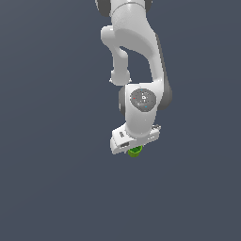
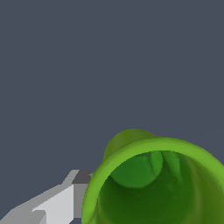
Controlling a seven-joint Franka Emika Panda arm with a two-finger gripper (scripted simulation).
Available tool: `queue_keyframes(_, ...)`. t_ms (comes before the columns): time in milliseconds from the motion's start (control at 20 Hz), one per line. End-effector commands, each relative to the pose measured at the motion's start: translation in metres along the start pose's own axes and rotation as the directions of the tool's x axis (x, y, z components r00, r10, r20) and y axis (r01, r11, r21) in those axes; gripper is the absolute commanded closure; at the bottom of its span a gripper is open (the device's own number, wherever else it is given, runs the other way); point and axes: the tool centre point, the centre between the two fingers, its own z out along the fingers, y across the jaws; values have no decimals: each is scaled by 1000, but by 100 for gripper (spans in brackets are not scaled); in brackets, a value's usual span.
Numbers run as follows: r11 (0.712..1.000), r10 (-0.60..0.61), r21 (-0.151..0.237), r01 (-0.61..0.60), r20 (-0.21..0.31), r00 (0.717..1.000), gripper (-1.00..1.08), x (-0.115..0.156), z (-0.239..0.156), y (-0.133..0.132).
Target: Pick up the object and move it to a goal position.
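The object, a tiny bright green cup (image 1: 135, 151), sits right under the white hand of my arm in the exterior view, partly hidden by the hand. My gripper (image 1: 133, 148) is around it. In the wrist view the cup (image 2: 153, 183) is very close and fills the lower part of the picture, its hollow top facing the camera. One grey and white finger (image 2: 61, 203) lies against the cup's outer wall. The other finger is hidden behind the cup. The gripper appears shut on the cup.
The white arm (image 1: 136, 56) reaches down from the top of the exterior view. Everything around it is a plain dark grey-blue surface (image 1: 52, 179) with no other objects or edges in sight.
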Motion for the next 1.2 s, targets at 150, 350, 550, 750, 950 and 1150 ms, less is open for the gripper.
queue_keyframes(150,1000,0,-1,0,-3,1000,108,-7,-58,16)
queue_keyframes(350,1000,0,0,0,-3,1000,108,-11,-93,26)
queue_keyframes(550,1000,0,0,0,-3,1000,108,-13,-119,34)
queue_keyframes(750,1000,0,0,0,-3,1000,108,-14,-133,38)
queue_keyframes(950,1000,0,0,0,-3,1000,108,-14,-136,39)
queue_keyframes(1150,1000,0,0,0,-3,1000,108,-13,-132,38)
